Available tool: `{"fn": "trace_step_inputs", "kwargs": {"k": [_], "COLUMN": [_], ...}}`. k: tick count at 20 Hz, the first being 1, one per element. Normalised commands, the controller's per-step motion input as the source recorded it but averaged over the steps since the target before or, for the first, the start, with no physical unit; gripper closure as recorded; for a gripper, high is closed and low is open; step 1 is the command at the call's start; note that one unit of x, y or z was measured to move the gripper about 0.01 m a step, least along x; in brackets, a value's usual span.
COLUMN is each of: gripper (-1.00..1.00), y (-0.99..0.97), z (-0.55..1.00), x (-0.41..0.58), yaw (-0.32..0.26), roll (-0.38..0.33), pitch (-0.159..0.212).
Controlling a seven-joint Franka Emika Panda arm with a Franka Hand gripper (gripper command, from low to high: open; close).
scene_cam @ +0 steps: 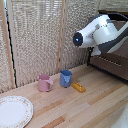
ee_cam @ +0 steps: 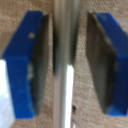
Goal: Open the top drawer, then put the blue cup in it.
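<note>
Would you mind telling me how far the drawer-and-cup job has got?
The drawer is already open. In hand: the wrist view shows the pincer with its blue fingers on either side of the silver handle, a thin gap showing each side. In the exterior view the arm reaches to the dresser. Left: letting go of the handle, then moving the blue cup, which stands on the table beside the pink mug.

Robot arm (scene_cam: 102, 31): smooth white rounded casing, glossy, with a dark band at the joint and a black section along its underside. One round end cap, dark blue-black with a pale ring.

End effector (ee_cam: 65, 62): two flat fingers (ee_cam: 27, 65) clad in bright blue, dark grey inner pads, small pale dot on one.
</note>
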Motion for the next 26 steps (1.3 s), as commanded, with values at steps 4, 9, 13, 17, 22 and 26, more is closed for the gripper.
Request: {"fn": "trace_step_inputs", "kwargs": {"k": [4,9,13,17,22,26], "gripper": [-1.00,-1.00,-1.00,-1.00,-1.00,-1.00], "y": [0.62,0.58,0.40,0.31,0.20,0.16], "z": [0.25,0.09,0.04,0.00,0.00,0.01], "x": [0.096,0.107,0.148,0.135,0.119,0.086], "yaw": [-0.119,-0.117,-0.141,-0.173,-0.218,-0.240], "roll": [0.162,0.234,0.338,0.348,0.342,0.329], "pitch": [-0.089,-0.058,-0.018,-0.005,0.000,0.000]}}
